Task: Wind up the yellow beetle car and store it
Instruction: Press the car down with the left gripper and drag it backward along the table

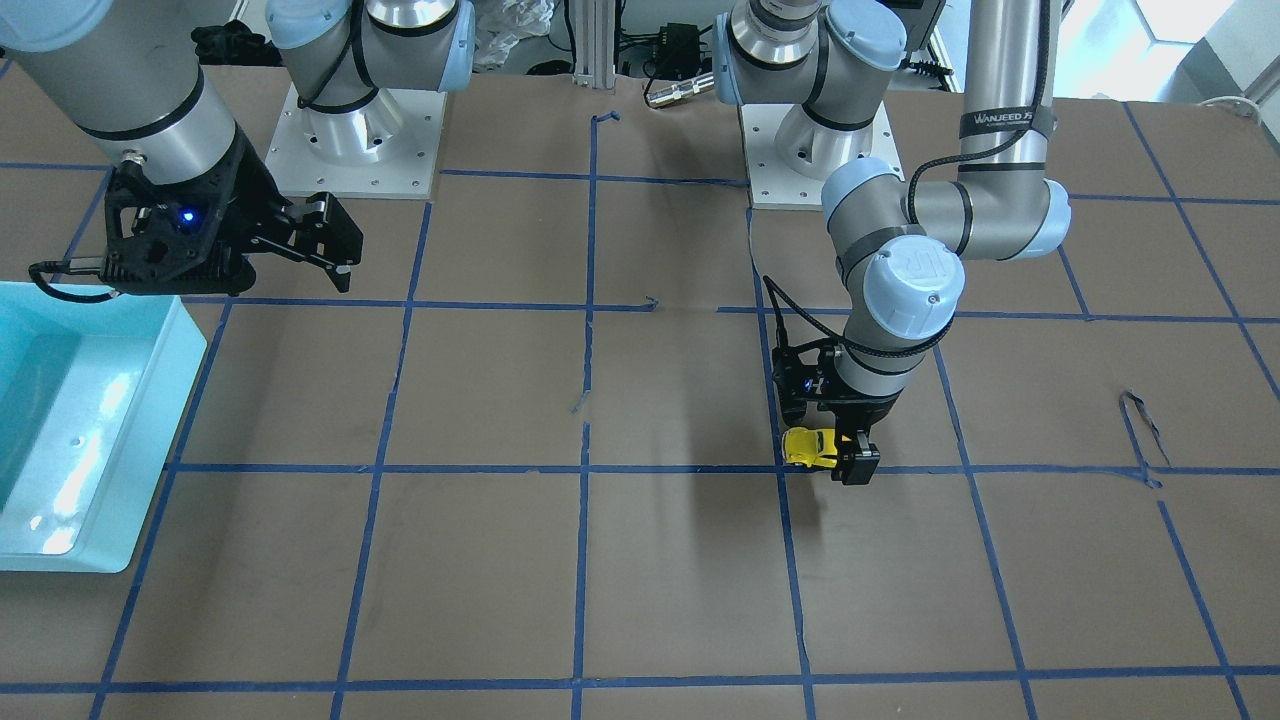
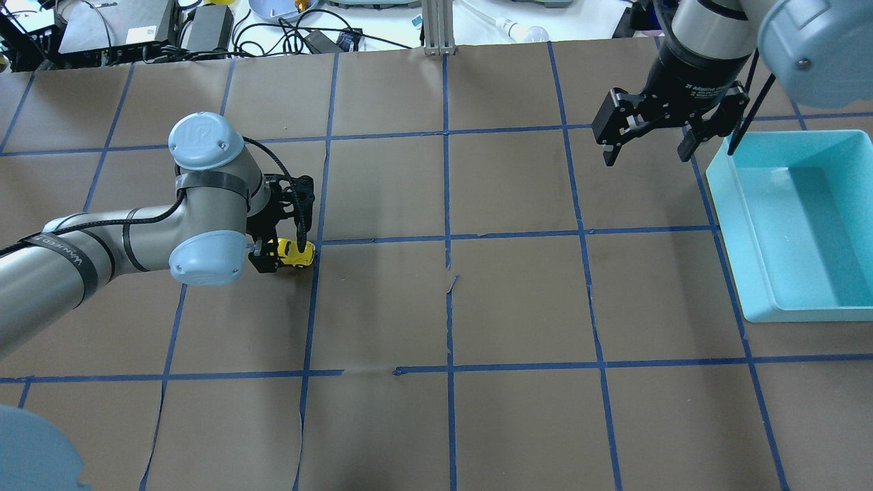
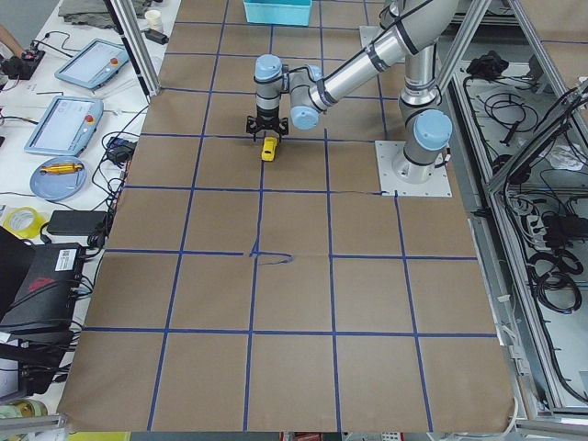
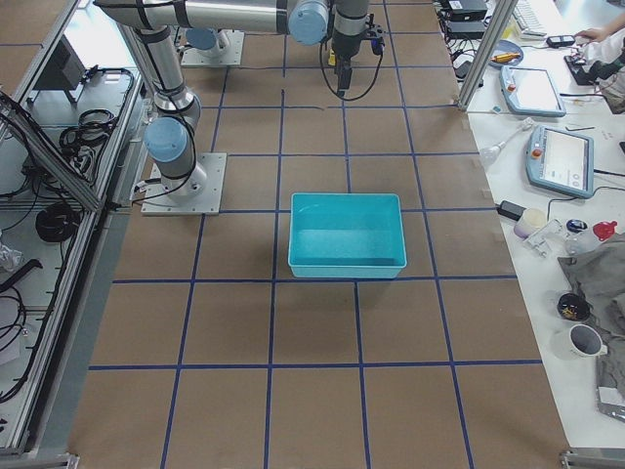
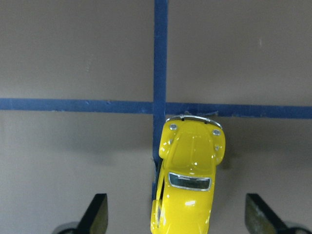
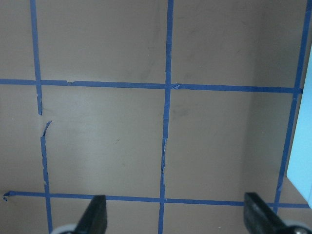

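- The left tool (image 5: 179,214) is spread wide and holds nothing. It hangs low, with one finger on each side of the yellow beetle car (image 5: 190,185) and a clear gap on both sides.
- The car stands on its wheels on the worktop (image 2: 518,300). Its nose is at a crossing of the blue tape lines (image 5: 160,58), and its long axis runs between the fingers.
- The step in hand looks like the grasp before winding. The car sits slightly off the midline, so a small sideways correction first should let both pads meet the flanks together.
- The body is rounded and glossy, so I would close slowly and low on the doors, where a squeeze is less likely to pop it upward.
- If winding means dragging it backward, the wheels should stay pressed to the paper, and the torn tape seams look worth avoiding.
- The right tool (image 2: 646,155) is also wide and empty, raised well apart from the car and just beside the teal bin (image 2: 736,239), which appears to hold nothing.
- The worktop is brown paper gridded with blue tape.
- Beyond the worktop are cables and electronics, and teach pendants (image 3: 69,124) lie on a side bench.
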Available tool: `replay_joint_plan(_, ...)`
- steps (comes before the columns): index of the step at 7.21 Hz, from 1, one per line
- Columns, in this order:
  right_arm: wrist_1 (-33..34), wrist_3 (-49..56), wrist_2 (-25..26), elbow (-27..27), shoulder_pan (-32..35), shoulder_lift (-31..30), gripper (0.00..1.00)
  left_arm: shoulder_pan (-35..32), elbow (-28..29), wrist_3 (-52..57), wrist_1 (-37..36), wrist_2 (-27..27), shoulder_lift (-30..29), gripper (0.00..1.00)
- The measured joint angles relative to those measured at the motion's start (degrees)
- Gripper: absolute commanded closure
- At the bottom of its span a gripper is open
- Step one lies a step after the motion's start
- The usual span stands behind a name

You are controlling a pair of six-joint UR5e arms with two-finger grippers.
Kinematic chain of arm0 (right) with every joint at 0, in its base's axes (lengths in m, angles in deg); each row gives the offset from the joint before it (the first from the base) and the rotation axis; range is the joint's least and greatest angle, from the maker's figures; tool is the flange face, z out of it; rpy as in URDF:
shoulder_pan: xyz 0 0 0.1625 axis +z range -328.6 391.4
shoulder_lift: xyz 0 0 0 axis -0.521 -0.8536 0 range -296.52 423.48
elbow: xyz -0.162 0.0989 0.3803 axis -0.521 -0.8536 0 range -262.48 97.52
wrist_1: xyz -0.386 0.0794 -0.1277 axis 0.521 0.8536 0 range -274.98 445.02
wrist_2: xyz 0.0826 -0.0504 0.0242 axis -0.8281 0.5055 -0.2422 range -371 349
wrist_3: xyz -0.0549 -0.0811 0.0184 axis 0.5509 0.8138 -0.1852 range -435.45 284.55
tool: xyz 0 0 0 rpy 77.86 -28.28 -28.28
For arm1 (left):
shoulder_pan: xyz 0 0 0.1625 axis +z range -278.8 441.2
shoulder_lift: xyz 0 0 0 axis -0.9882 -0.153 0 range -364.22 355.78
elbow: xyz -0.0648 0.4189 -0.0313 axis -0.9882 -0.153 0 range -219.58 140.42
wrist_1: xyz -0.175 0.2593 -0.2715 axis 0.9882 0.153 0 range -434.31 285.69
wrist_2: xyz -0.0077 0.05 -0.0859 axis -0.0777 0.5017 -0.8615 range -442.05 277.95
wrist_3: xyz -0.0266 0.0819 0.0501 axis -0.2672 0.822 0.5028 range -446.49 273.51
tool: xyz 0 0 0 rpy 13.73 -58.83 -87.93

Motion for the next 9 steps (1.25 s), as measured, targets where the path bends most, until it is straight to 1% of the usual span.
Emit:
replay_joint_plan(4, 0.0, 0.0, 0.0, 0.2, 0.0, 0.0, 0.0, 0.9, -0.4, 2.4, 0.0, -0.1, -1.0, 0.0)
replay_joint_plan(5, 0.0, 0.0, 0.0, 0.2, 0.0, 0.0, 0.0, 1.3, -0.7, 2.9, -0.1, -0.1, -1.0, 0.08)
replay_joint_plan(6, 0.0, 0.0, 0.0, 0.2, 0.0, 0.0, 0.0, 1.6, -0.8, 2.8, -0.1, -0.2, -1.1, 0.34)
replay_joint_plan(8, 0.0, 0.0, 0.0, 0.2, 0.0, 0.0, 0.0, 1.7, -0.9, 2.7, -0.3, -0.3, -1.3, 0.77)
replay_joint_plan(9, 0.0, 0.0, 0.0, 0.2, 0.0, 0.0, 0.0, 1.7, -0.9, 2.8, -0.3, -0.4, -1.4, 0.85)
